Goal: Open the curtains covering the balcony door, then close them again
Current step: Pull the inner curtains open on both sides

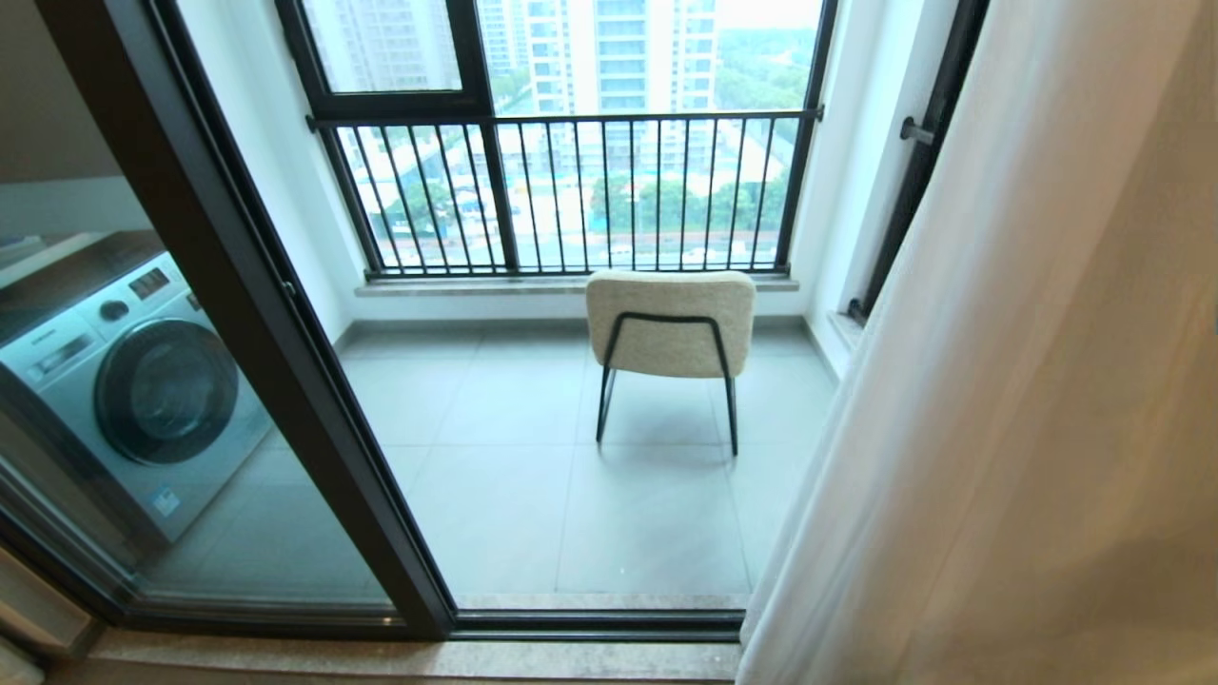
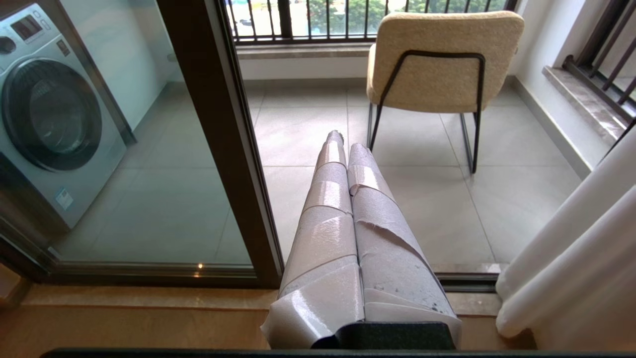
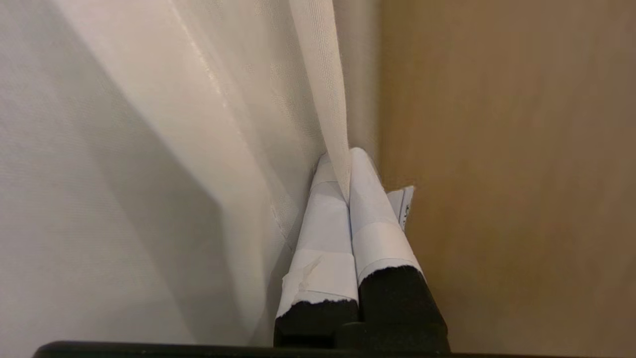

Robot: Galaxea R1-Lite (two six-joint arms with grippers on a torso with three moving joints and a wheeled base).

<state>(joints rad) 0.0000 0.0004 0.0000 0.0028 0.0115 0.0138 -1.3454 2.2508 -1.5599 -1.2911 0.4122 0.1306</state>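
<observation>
curtains [image 1: 1009,381] of sheer white fabric are seen gathered along the right side of the head view, falling in soft folds from the top right down to the bottom edge. going from the left of that frame: a washing machine [image 1: 133,381] is seen at the left behind a glass panel of the balcony door [image 1: 238,276], whose dark frame runs diagonally from the upper left to the bottom centre. the doorway between frame and curtains is left uncovered, and the grey tiled balcony floor [image 1: 533,495] is shown through it. a cream chair [image 1: 671,323] on thin black legs is placed at centre, its back turned toward the camera, with a black-railed window [image 1: 571,190] behind it across the upper middle. neither arm is shown in the head view.

in the left wrist view, the left gripper [image 2: 343,144] is seen at lower centre, its tape-wrapped fingers [image 2: 323,233] pressed together with nothing between them, pointed toward the doorway and the chair; the curtain folds are seen at the lower right of that frame, apart from it.

in the right wrist view, the right gripper [image 3: 343,169] is shown at lower centre, its white-taped fingers [image 3: 372,219] clamped on a fold of the curtains, which fill the left and centre. a plain beige surface [image 3: 507,174] fills the right of that frame; what it is cannot be told.
</observation>
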